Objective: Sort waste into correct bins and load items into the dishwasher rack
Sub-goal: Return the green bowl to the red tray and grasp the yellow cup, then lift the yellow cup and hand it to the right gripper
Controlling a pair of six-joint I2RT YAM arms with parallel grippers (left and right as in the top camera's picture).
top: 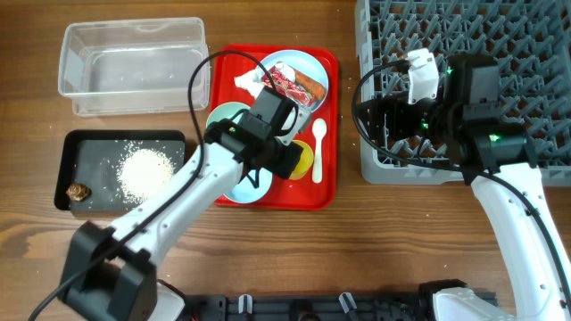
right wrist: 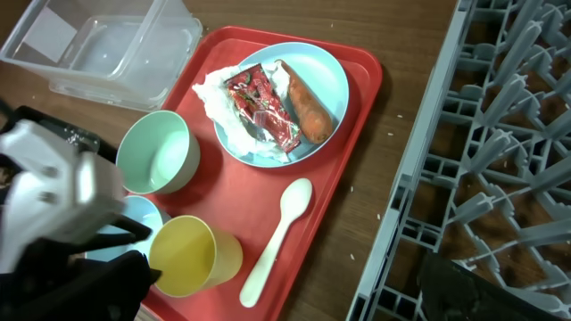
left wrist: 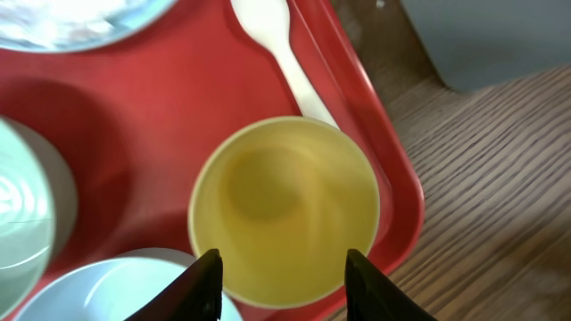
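Observation:
The small yellow cup (left wrist: 285, 209) stands upright on the red tray, next to the white spoon (left wrist: 277, 53). My left gripper (left wrist: 284, 281) is open, both fingers still above the cup's rim; it is over the cup in the overhead view (top: 299, 160). The light blue plate (right wrist: 285, 98) holds the red wrapper (right wrist: 263, 107), the orange carrot-like piece (right wrist: 308, 107) and crumpled tissue (right wrist: 214, 94). The pale green bowl (top: 227, 120) and light blue bowl (top: 241, 189) sit on the tray's left. My right gripper (top: 388, 125) hovers open and empty over the grey rack's (top: 473, 80) front-left corner.
The clear tub (top: 134, 67) stands empty at the back left. The black tray (top: 89, 147) in front of it holds white rice (top: 144, 171) and a brown scrap (top: 78, 192). The red tray (top: 328, 183) lies between the bins and the rack. Cables loop above both arms.

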